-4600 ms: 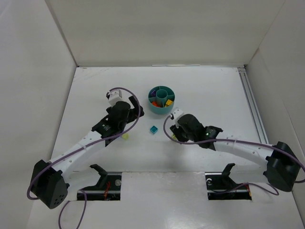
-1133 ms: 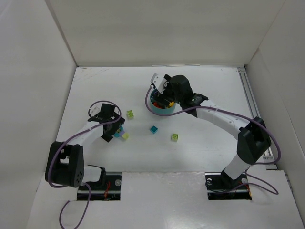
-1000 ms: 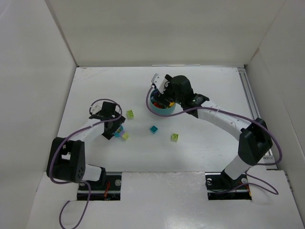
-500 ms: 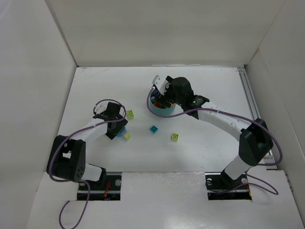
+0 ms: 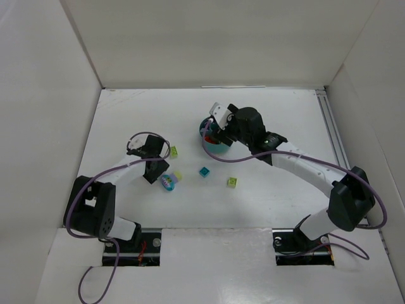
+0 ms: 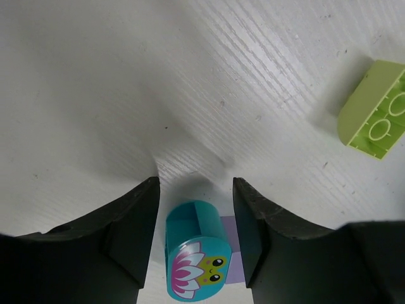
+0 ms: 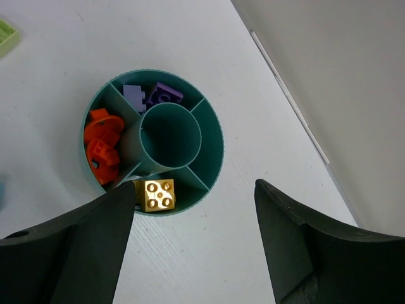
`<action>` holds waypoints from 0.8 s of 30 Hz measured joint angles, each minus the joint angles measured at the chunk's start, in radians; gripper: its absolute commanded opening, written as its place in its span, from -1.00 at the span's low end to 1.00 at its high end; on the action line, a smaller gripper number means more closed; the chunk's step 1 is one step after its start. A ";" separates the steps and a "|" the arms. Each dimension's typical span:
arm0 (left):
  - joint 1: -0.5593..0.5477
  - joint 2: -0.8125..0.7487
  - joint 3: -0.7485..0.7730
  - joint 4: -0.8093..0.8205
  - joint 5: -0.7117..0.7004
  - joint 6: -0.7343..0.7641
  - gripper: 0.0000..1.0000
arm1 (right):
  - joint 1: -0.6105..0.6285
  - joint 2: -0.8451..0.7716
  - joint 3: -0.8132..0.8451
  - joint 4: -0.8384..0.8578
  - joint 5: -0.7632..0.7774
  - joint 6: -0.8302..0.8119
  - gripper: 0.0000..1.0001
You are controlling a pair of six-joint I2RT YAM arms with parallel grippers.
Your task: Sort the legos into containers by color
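Left gripper (image 6: 195, 185) straddles a teal brick (image 6: 193, 256) on the table (image 5: 126, 114), one finger either side. Whether the jaws pinch it or merely flank it cannot be told, since a sliver of white shows along the brick's left flank. The brick sits well back from the fingertips, with its long axis running along the fingers. Its flower-printed face is turned toward the wrist camera. A pale purple piece (image 6: 231, 252) touches its right side, next to the right finger. A lime brick (image 6: 373, 111) lies ahead and off to the right, apart from the gripper.

From above, the dish (image 7: 221, 149) lies back and to the right of the teal brick, with a second teal brick (image 5: 204, 171) on the table between them. The left arm is by far the nearer to the straddled brick.

Right gripper (image 7: 195, 190) hovers over the dish, jaws spread wide and holding nothing. Purple bricks (image 7: 152, 96), orange bricks (image 7: 101, 149) and a yellow brick (image 7: 156, 194) each occupy their own wedge, and no teal shows inside.

The next move likely calls for a sure squeeze across the brick's short axis, then a diagonal carry back and right. The purple piece could ride along.
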 measured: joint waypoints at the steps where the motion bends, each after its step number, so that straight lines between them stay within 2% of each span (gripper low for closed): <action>1: -0.006 0.000 0.005 -0.004 -0.002 0.002 -0.05 | 0.000 -0.011 -0.009 0.003 0.000 0.001 0.61; 7: -0.082 -0.076 0.009 0.017 -0.027 0.062 0.08 | 0.000 -0.043 -0.053 0.014 0.001 0.008 0.61; 11: -0.108 -0.251 -0.059 0.132 -0.001 0.183 0.37 | 0.000 -0.043 -0.066 0.013 0.000 0.008 0.61; 15: -0.117 -0.387 -0.117 0.197 0.022 0.273 0.54 | 0.000 -0.043 -0.066 0.014 -0.001 0.008 0.61; 16: -0.119 -0.397 -0.129 0.217 0.022 0.285 0.61 | 0.000 -0.043 -0.067 0.015 -0.004 0.008 0.61; 24: -0.119 -0.302 -0.230 0.321 0.085 0.384 0.65 | 0.000 -0.043 -0.083 0.014 -0.056 0.000 0.61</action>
